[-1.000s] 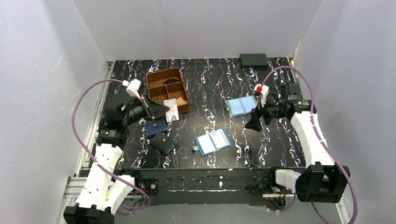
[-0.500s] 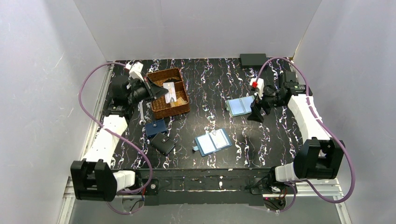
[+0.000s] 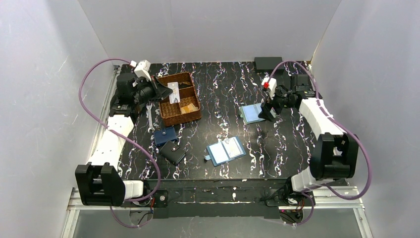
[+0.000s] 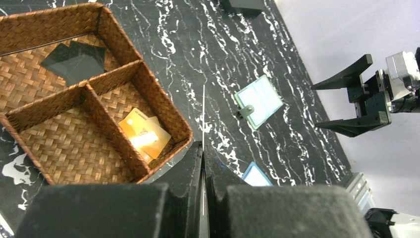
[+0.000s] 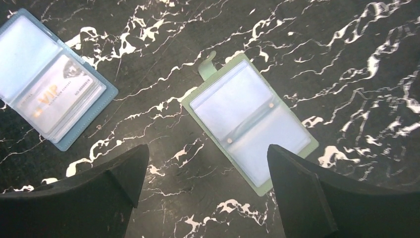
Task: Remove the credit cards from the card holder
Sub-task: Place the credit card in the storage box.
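The steel-blue card holder [image 3: 226, 151] lies open on the table near the front middle. In the right wrist view [image 5: 49, 99] it has a whitish card in a pocket. My left gripper [image 3: 166, 93] is shut on a whitish credit card [image 3: 173, 91] and holds it over the woven basket [image 3: 183, 119]. In the left wrist view the card [image 4: 203, 114] shows edge-on between the closed fingers of that gripper [image 4: 203, 148]. My right gripper [image 3: 270, 111] is open and empty. It hovers over the paler holder [image 5: 252, 124], and its wrist view shows the gripper [image 5: 207, 148] wide apart.
The basket [image 4: 176, 116] holds gold cards [image 4: 143, 136] and a dark item [image 4: 77, 59]. A wrench [image 3: 149, 116], a navy wallet [image 3: 165, 135] and a black wallet [image 3: 173, 152] lie at front left. A black box [image 3: 269, 63] sits at the back.
My left gripper has carried the card from the basket's front right corner back to above the basket. My right gripper has moved toward the back, above the paler holder.
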You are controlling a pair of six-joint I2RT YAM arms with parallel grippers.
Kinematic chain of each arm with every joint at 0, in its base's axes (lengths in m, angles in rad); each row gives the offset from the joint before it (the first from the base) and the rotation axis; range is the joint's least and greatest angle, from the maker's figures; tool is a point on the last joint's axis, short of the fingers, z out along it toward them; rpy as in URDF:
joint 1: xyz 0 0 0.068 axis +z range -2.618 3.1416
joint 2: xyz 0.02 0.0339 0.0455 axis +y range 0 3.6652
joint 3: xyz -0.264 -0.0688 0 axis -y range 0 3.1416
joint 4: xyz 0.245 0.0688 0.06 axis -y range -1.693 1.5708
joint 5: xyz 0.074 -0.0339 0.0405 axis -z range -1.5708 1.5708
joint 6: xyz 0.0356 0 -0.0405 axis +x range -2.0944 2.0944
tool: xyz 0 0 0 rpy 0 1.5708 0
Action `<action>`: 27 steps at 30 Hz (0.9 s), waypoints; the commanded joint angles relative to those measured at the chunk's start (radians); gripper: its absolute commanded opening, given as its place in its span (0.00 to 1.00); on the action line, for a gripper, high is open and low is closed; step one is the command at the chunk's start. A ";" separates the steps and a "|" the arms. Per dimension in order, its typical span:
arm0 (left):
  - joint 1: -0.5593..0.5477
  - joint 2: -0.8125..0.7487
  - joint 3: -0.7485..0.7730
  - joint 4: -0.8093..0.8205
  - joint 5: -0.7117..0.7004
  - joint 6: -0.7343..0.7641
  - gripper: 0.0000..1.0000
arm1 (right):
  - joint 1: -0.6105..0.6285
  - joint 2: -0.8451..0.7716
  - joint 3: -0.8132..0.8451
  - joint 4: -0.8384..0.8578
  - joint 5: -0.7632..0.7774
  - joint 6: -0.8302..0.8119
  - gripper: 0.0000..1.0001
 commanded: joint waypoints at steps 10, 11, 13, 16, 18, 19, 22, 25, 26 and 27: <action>0.133 0.112 0.016 -0.012 0.001 -0.008 0.00 | 0.087 0.219 0.227 -0.001 0.089 0.047 0.98; 0.135 0.125 0.007 0.000 -0.010 -0.012 0.00 | 0.087 0.229 0.244 -0.004 0.093 0.051 0.98; 0.141 0.173 0.005 0.033 -0.008 -0.013 0.00 | 0.087 0.241 0.247 0.012 0.107 0.067 0.98; 0.140 0.257 0.043 0.025 0.013 -0.010 0.00 | 0.087 0.240 0.237 0.019 0.102 0.074 0.98; 0.140 0.304 0.077 -0.012 -0.004 0.015 0.00 | 0.087 0.236 0.225 0.023 0.094 0.072 0.98; 0.140 0.323 0.090 -0.031 -0.018 0.026 0.00 | 0.087 0.234 0.217 0.025 0.094 0.071 0.98; 0.141 0.387 0.135 -0.092 -0.052 0.061 0.00 | 0.087 0.229 0.194 0.039 0.094 0.080 0.98; 0.139 0.418 0.142 -0.061 -0.054 0.049 0.00 | 0.087 0.206 0.152 0.083 0.095 0.108 0.98; 0.139 0.421 0.131 -0.032 -0.055 0.033 0.00 | 0.087 0.194 0.134 0.107 0.095 0.121 0.98; 0.137 0.426 0.127 -0.020 -0.058 0.022 0.00 | 0.087 0.180 0.111 0.134 0.097 0.139 0.98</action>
